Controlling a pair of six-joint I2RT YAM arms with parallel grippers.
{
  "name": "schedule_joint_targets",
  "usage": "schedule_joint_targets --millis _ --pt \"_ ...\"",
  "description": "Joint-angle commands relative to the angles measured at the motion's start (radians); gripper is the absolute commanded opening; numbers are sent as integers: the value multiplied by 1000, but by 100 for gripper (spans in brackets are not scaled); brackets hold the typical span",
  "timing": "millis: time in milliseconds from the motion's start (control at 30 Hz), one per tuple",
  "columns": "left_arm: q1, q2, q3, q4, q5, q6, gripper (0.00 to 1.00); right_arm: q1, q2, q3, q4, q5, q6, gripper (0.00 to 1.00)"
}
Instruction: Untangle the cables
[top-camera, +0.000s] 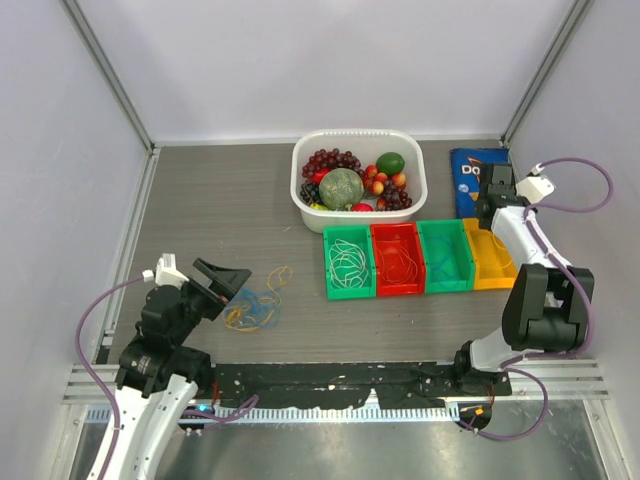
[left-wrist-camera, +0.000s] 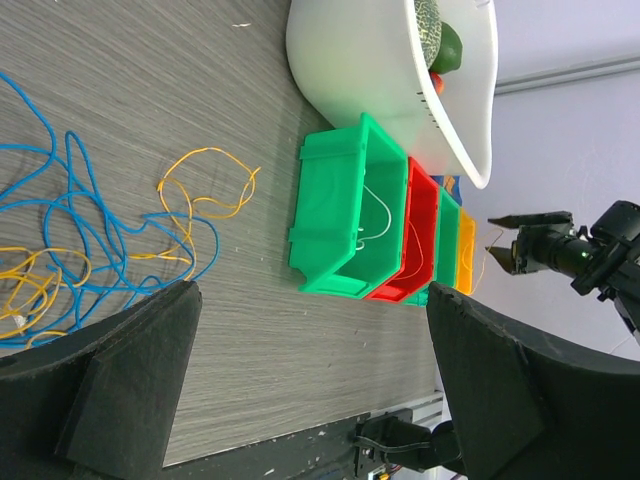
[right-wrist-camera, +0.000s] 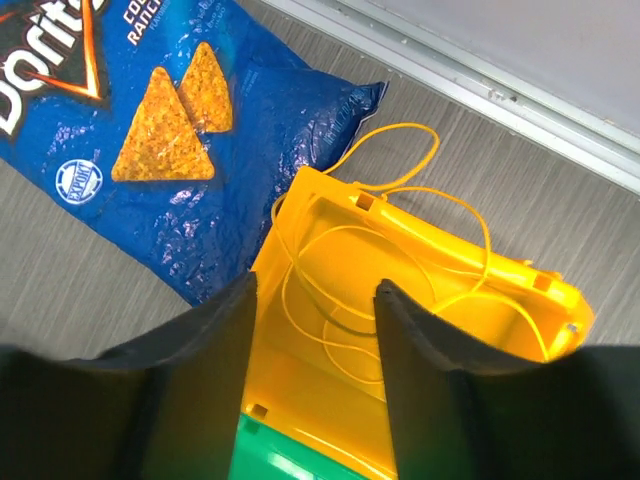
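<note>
A loose tangle of thin blue and yellow cables (top-camera: 255, 308) lies on the table at the front left. In the left wrist view the blue cable (left-wrist-camera: 60, 210) and the yellow cable (left-wrist-camera: 205, 190) overlap. My left gripper (top-camera: 222, 282) is open and empty, just left of the tangle; it also shows in the left wrist view (left-wrist-camera: 312, 300). My right gripper (top-camera: 492, 208) is open and empty above the yellow bin (right-wrist-camera: 300, 380), as its wrist view (right-wrist-camera: 316, 288) shows. A yellow cable (right-wrist-camera: 400, 250) lies in that bin, with one loop over the far rim.
Four bins stand in a row: green (top-camera: 349, 292) with a white cable, red (top-camera: 398, 290) with an orange cable, green (top-camera: 447, 286), yellow (top-camera: 495, 281). A white basket (top-camera: 400, 220) of fruit stands behind them. A blue chip bag (top-camera: 472, 180) lies at the back right.
</note>
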Motion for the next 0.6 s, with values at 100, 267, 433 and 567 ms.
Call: schedule_joint_targets --millis 100,267,433,567 --pt "4 -14 11 1 -16 17 100 49 -147 85 -47 -13 10 78" --pt "6 -2 0 -5 -20 18 100 335 -196 174 -78 146 -102 79" --pt "4 4 -13 -2 -25 14 100 520 -216 211 -46 119 -196 74" --pt "6 10 -23 11 -27 14 100 629 -212 233 -13 -57 -300 63"
